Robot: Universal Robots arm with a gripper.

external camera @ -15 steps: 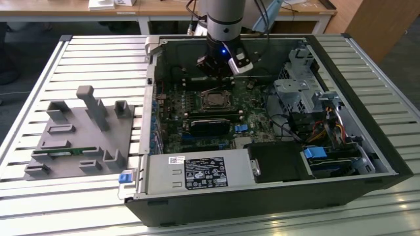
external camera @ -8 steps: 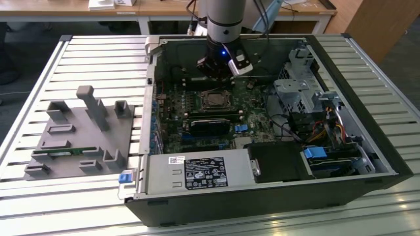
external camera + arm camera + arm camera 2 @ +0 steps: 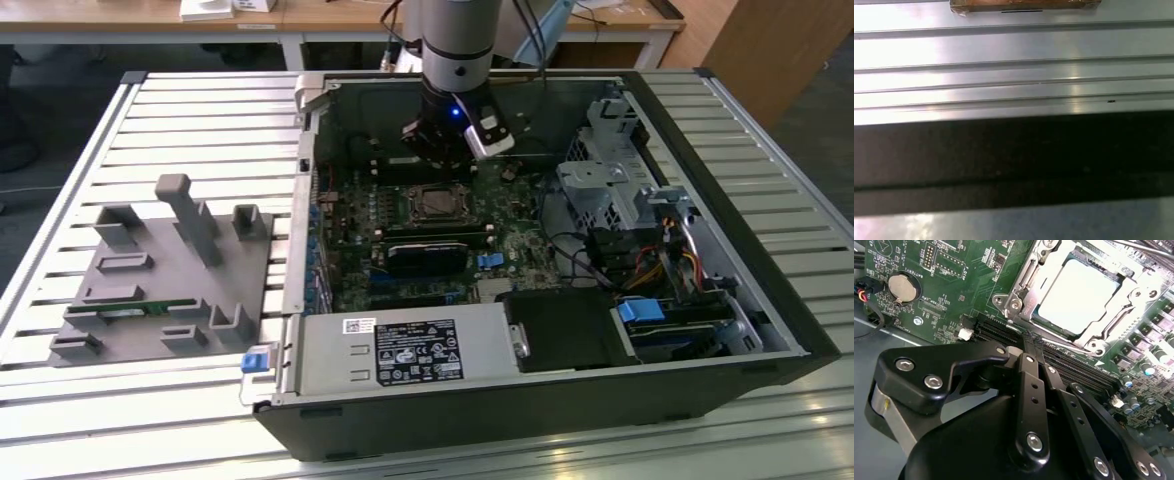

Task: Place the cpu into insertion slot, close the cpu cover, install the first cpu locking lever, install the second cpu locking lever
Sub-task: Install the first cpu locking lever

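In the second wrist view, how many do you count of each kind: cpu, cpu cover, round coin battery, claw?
cpu: 1
cpu cover: 1
coin battery: 1
claw: 1
Total: 4

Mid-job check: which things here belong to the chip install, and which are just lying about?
Job:
chip in its socket
metal cover frame around it
end effector beside the socket

Lying about:
grey holder block
coin battery
blue-tabbed drive
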